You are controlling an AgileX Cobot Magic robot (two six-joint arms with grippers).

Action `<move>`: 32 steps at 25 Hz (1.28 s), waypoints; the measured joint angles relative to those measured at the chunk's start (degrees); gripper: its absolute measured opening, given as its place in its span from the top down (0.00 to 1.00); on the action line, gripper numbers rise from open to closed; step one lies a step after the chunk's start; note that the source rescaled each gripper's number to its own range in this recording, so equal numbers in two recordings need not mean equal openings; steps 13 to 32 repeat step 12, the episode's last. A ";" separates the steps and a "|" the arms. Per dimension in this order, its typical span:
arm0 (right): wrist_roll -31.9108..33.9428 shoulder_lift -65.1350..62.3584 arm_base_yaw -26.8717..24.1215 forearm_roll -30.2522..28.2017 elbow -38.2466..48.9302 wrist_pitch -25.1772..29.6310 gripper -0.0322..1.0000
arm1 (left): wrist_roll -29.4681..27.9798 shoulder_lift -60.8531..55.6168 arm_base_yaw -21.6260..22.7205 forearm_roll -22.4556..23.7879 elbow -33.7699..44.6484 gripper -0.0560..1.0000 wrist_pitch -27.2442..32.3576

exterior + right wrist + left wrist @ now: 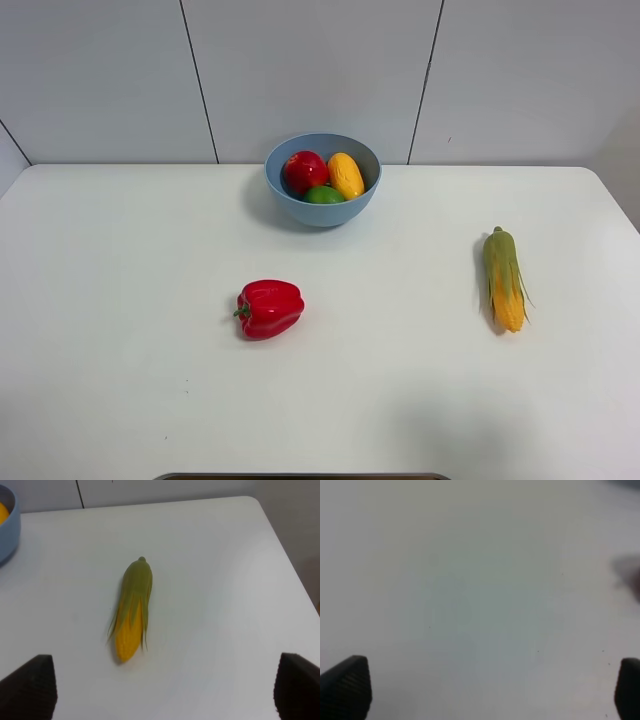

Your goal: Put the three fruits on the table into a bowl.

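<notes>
The apple (304, 170), mango (346, 175) and lime (324, 195) all lay inside the bowl (322, 212), at twelve o'clock on the table (120, 380). The left gripper (485, 690) and the right gripper (165, 690) were both wide apart and held nothing. The risk was small: a careless reach could take the corn (132, 612) by mistake.

Lab-like: bare white table (120, 400), panelled wall (300, 70)

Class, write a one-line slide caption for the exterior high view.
Apple, mango and lime sit in the blue bowl; pepper and corn remain on the table.
</notes>
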 joint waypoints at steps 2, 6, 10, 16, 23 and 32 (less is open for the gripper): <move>0.00 0.00 0.00 0.00 0.00 0.00 0.35 | 0.00 0.00 0.00 0.00 0.00 0.01 0.00; 0.00 0.00 0.00 0.00 0.00 0.00 0.35 | 0.00 0.00 0.00 0.00 0.00 0.01 0.00; 0.00 0.00 0.00 0.00 0.00 0.00 0.35 | 0.00 0.00 0.00 -0.05 0.00 0.01 0.00; 0.00 0.00 0.00 0.00 0.00 0.00 0.35 | 0.00 0.00 0.10 -0.07 0.00 0.01 0.00; 0.00 0.00 0.00 0.00 0.00 0.00 0.35 | 0.00 0.00 0.10 -0.07 0.00 0.01 0.00; 0.00 0.00 0.00 0.00 0.00 0.00 0.35 | 0.00 0.00 0.10 -0.07 0.00 0.01 0.00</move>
